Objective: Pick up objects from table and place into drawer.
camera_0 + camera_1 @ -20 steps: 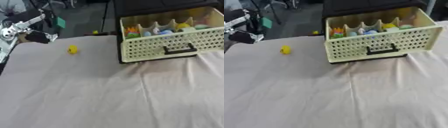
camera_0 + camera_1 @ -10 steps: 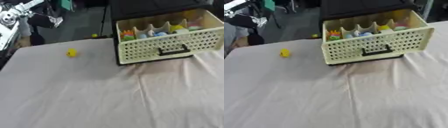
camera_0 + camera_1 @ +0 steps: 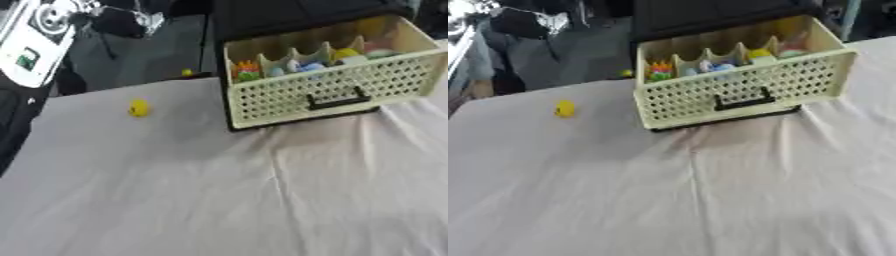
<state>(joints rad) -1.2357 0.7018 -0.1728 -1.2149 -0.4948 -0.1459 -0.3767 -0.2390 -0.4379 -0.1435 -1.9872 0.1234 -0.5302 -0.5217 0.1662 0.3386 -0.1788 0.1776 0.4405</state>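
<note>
A small yellow object point(image 3: 138, 108) lies on the pale cloth at the table's far left. The cream perforated drawer point(image 3: 332, 90) stands open at the back right, with a black handle point(image 3: 337, 99) on its front. Several coloured things sit in its compartments point(image 3: 297, 65). My left arm comes in at the upper left corner, and its dark left hand point(image 3: 125, 21) hangs above and behind the table's far edge, well away from the yellow object. The hand is blurred. My right hand shows in no view.
The cloth-covered table point(image 3: 219, 200) spreads wide across the foreground, with folds running from the drawer forward. A second tiny yellow thing point(image 3: 186, 72) lies just past the table's far edge. Dark furniture and floor stand behind.
My left arm has lifted up and moved to the right, beyond the table's far edge. The view itself has tilted a little. The yellow object and drawer have stayed put.
</note>
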